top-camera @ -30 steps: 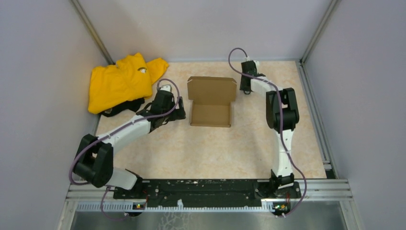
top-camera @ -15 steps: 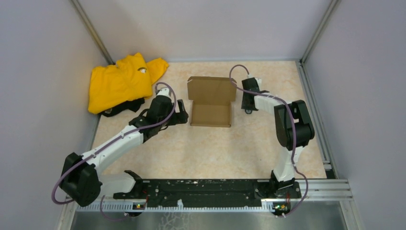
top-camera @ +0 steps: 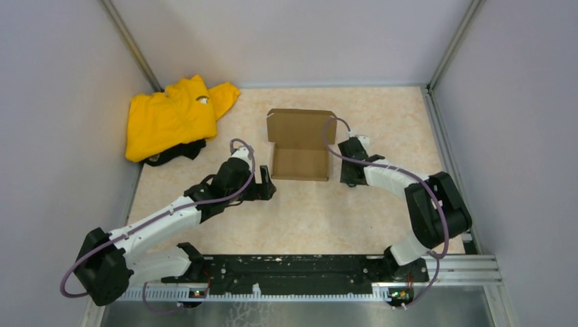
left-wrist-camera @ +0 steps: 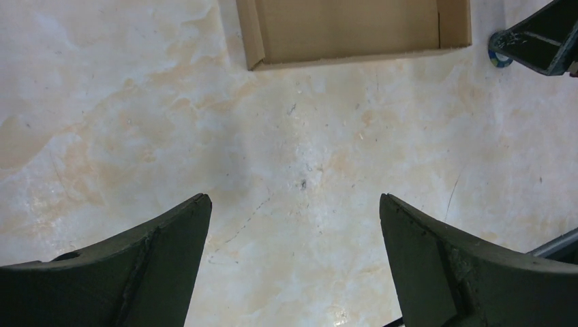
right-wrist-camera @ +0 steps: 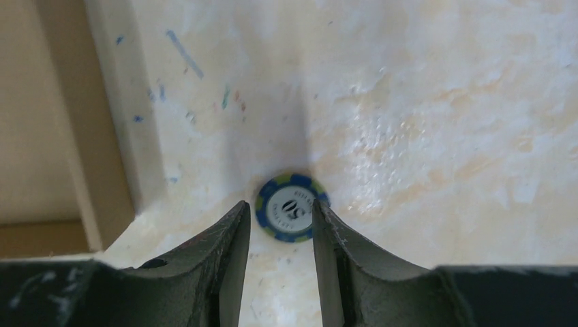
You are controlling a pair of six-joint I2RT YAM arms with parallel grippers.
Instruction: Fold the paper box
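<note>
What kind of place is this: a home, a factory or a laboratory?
Most likely a laboratory test cell: plain grey wall panels enclose a marbled table, with the left arm and right arm bolted to a base rail.

Lab test cell: grey panel walls (top-camera: 54, 136), alu frame rail (top-camera: 470, 272).

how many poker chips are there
1. A blue-and-green poker chip is between the right gripper's fingers, beside the paper box. Others may be hidden under the yellow garment.
</note>
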